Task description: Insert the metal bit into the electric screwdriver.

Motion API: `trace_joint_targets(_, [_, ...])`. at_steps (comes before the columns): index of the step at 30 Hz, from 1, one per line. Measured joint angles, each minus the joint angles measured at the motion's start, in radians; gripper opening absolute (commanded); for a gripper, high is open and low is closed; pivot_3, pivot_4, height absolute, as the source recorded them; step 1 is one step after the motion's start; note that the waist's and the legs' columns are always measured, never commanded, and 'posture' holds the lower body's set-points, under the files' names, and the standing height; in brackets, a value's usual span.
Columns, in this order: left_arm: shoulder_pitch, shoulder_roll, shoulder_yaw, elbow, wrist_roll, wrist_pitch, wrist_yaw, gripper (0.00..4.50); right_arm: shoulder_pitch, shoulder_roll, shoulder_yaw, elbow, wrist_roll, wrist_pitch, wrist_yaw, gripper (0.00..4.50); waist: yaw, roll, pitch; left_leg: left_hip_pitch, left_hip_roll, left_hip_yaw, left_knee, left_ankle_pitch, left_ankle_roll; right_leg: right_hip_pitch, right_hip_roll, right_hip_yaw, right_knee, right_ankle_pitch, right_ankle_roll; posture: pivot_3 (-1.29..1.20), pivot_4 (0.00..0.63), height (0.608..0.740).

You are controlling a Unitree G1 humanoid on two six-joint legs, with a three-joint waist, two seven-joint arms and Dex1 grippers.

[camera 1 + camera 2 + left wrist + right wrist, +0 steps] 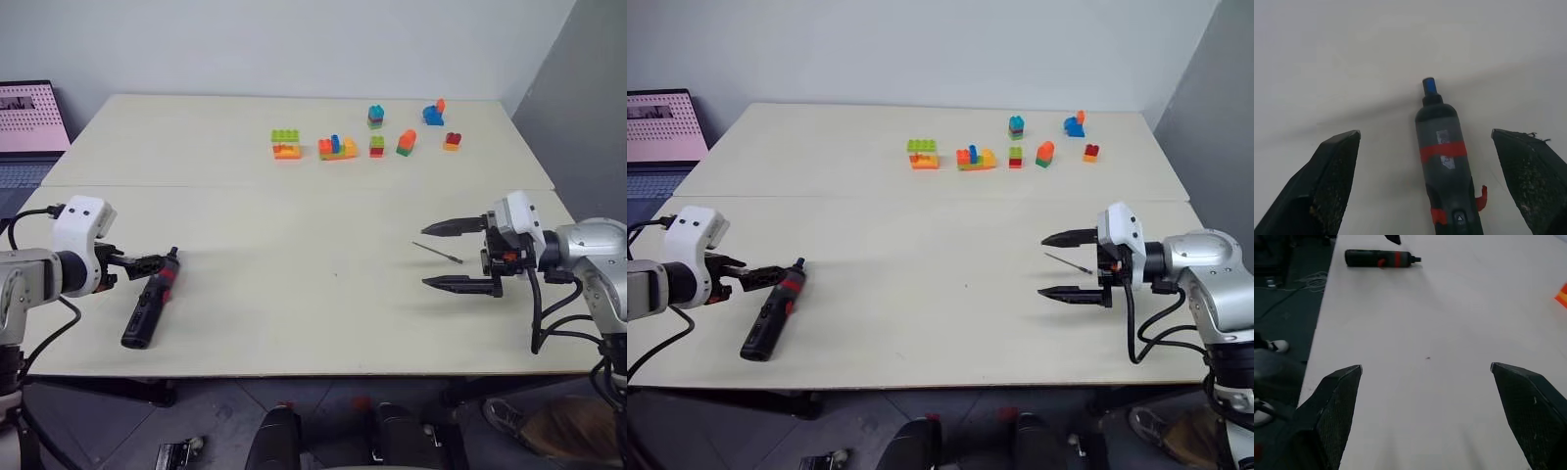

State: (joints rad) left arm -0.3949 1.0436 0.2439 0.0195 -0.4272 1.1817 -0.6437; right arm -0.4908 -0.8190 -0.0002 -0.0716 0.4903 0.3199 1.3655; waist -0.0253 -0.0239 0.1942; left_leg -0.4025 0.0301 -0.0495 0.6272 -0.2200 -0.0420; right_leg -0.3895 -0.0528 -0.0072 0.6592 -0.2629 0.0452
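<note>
Black electric screwdriver [149,305] lies near the tabletop's [313,294] front-left edge, tip toward one o'clock, between the spread left gripper's [147,261] fingers. Metal bit [437,253] lies below the spread right gripper's [443,256] fingers.

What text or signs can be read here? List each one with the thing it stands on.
No word or number can be read.
Screwdriver: a small white label on its body, print too blurred to read; a button near the grip shows a triangle sign.
Laptop: pink screen with rows of small dark marks, too small to read.
Bricks, bit: no markings visible.
</note>
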Motion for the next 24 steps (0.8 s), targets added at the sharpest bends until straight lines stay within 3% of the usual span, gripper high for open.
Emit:
trace_joint_targets(12, [-0.234, -0.083, -0.162, 0.201, 0.073, 0.123, 0.097, 4.5, -0.047, 0.028, 0.065, -0.044, 0.027, 0.049, 0.061, 4.43, -0.002, -0.001, 0.001, 0.0, 0.0, -0.001, 0.001, 0.0, 0.0, 0.0, 0.001, 0.0, 0.002, 0.0, 0.0, 0.0, 0.15, 0.74])
trace_joint_targets(24, [-0.418, -0.167, -0.279, 0.458, 0.141, 0.11, 0.084, 4.5, -0.113, 0.045, 0.08, -0.092, 0.09, 0.142, 0.07, 4.43, -0.002, -0.002, 0.001, 0.0, -0.001, -0.001, 0.001, 0.001, -0.001, 0.0, 0.001, 0.0, 0.003, 0.0, 0.0, 0.0, 0.15, 0.74])
